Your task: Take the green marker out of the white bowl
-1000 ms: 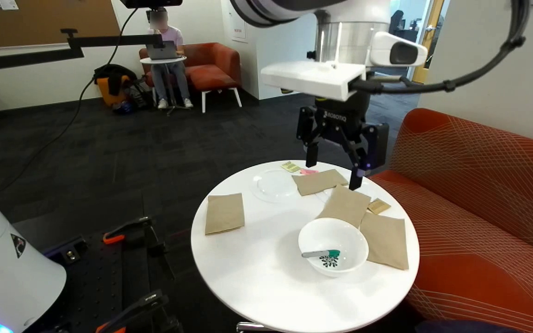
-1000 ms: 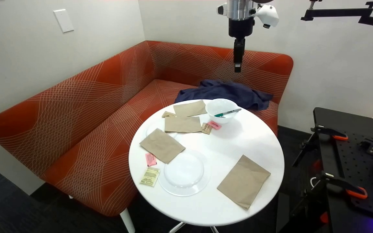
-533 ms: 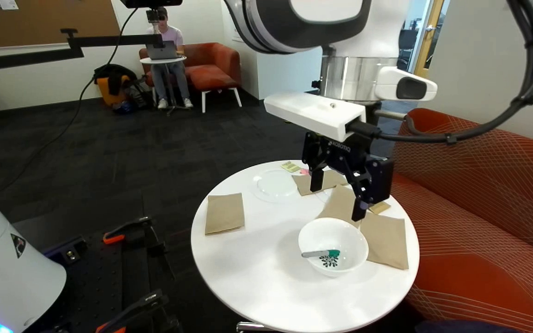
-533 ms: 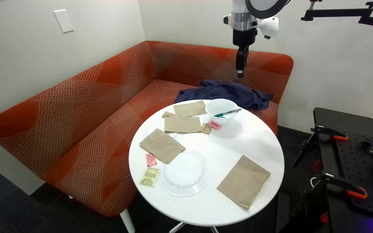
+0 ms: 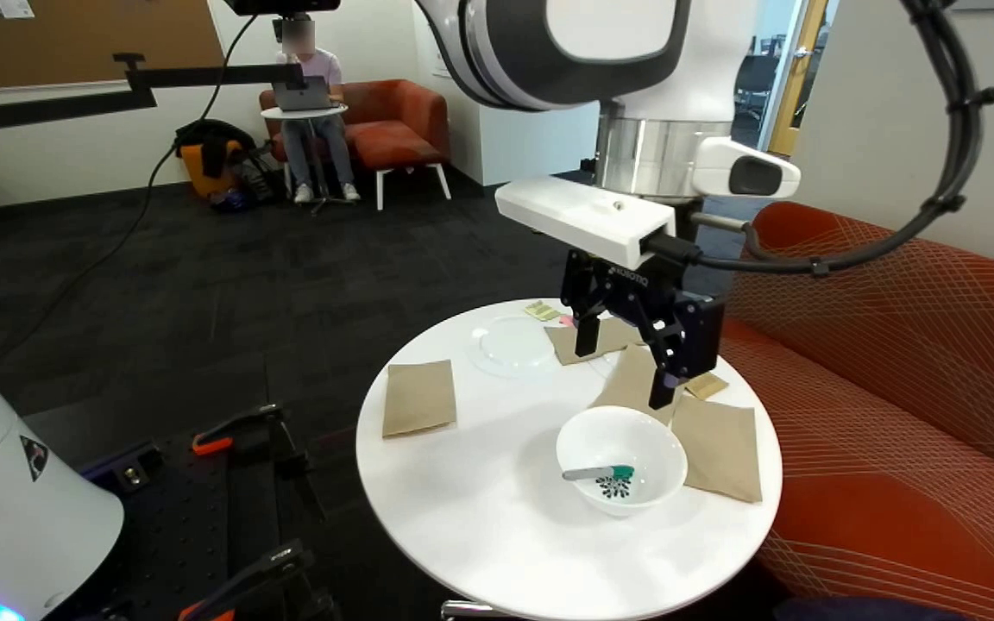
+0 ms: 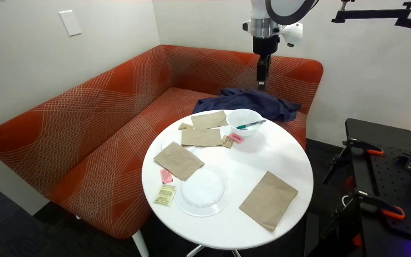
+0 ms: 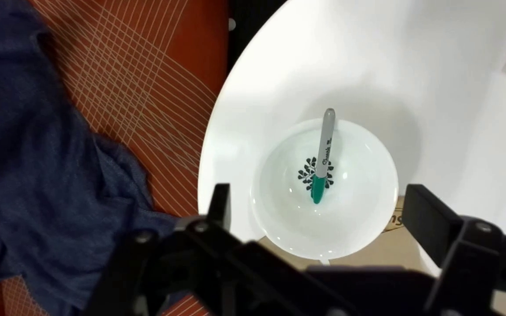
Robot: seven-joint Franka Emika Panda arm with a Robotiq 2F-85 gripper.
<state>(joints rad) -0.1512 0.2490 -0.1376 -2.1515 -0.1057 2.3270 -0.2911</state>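
My fingers point(image 7: 429, 219) are wide; I should go down slowly, green marker point(image 7: 323, 154) between them, not bumping the white bowl point(image 7: 367, 210).

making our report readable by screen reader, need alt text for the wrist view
A green-capped Sharpie marker lies in a white bowl with a dark leaf print, its gray end reaching past the rim. In the foreground, the tool stands open, holding nothing. At left, a navy cloth lies on a red couch beside the white table.
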